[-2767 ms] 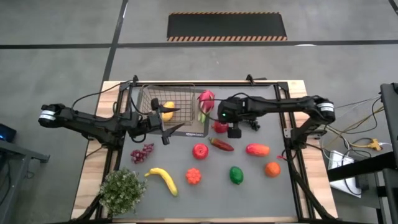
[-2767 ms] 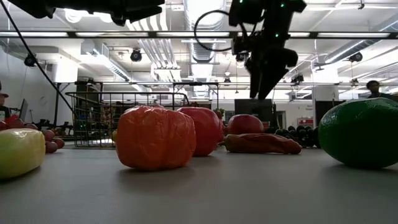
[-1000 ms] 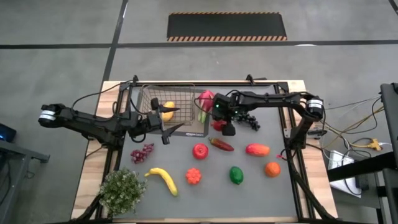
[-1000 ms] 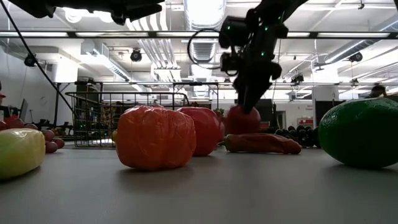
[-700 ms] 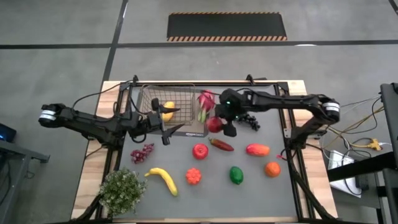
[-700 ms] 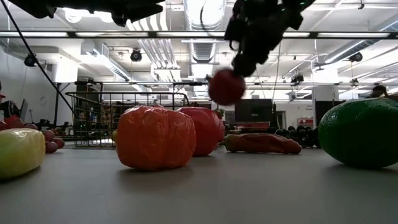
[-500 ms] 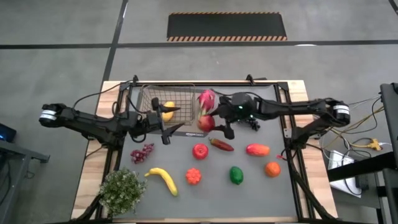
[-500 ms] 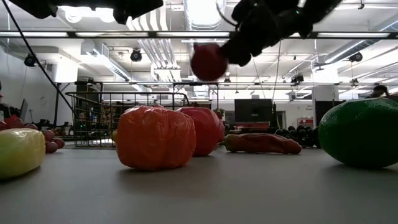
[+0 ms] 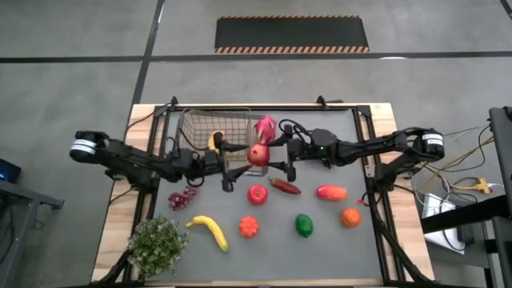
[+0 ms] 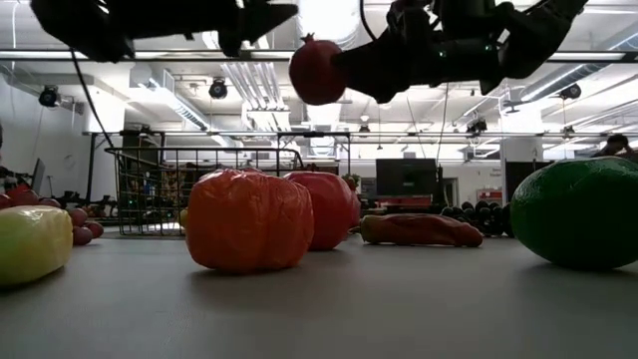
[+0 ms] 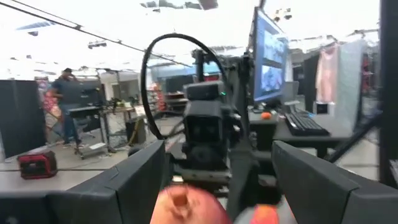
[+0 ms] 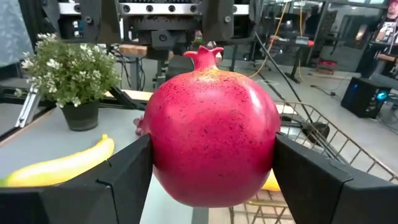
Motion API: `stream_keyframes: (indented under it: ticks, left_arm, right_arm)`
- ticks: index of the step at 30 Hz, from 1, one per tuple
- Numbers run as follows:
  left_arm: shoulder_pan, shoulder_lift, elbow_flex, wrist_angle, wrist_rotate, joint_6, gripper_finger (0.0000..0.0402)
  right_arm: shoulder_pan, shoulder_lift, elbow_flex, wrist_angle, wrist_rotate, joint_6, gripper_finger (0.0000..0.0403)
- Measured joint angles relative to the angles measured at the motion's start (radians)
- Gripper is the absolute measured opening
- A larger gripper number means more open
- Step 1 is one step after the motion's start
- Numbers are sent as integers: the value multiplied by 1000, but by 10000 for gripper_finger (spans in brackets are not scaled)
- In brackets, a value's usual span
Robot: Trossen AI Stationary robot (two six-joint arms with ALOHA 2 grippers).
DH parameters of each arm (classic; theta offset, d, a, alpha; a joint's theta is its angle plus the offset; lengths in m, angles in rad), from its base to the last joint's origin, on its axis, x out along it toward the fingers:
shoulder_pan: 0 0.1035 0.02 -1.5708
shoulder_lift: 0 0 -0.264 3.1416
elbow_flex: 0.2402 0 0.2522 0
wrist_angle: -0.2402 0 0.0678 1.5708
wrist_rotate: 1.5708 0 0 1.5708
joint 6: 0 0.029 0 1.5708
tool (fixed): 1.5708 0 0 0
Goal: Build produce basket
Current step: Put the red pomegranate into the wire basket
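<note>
So your right gripper is clamped on a round red pomegranate, speckled skin with a little crown on top, held up off the table just beside the wire-mesh basket. Your left gripper faces it with fingers spread apart, nothing between them. You can see into most of the basket; the left arm covers only the front part of it, and something yellow peeks out. Banana, green pepper and orange sit on the grey mat.
</note>
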Motion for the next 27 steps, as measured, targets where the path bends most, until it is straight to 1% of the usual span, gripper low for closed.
stream_keyframes:
  ticks: [8, 12, 16, 18, 22, 25, 26, 27]
  left_arm:
    - [60, 159, 71, 11, -5, -43, 272]
    - [66, 180, 81, 14, -10, -43, 245]
    - [66, 173, 76, 9, -10, -43, 200]
    - [66, 171, 76, 9, -10, -43, 170]
    - [66, 171, 76, 9, -10, -44, 100]
    - [66, 171, 75, 10, -10, -44, 38]
    - [66, 171, 75, 10, -10, -44, 21]
    - [66, 170, 75, 10, -10, -44, 13]
  right_arm:
    - [-1, 13, 0, 18, 1, -6, 281]
    - [-1, 7, -1, 16, 0, -11, 281]
    - [0, 8, -1, 15, -2, -13, 281]
    - [0, 8, -1, 16, -1, -13, 281]
    - [0, 8, -1, 14, 0, -13, 281]
    - [0, 8, -1, 14, 0, -13, 281]
    - [0, 8, -1, 14, 0, -12, 281]
    - [0, 9, -1, 14, -1, -12, 281]
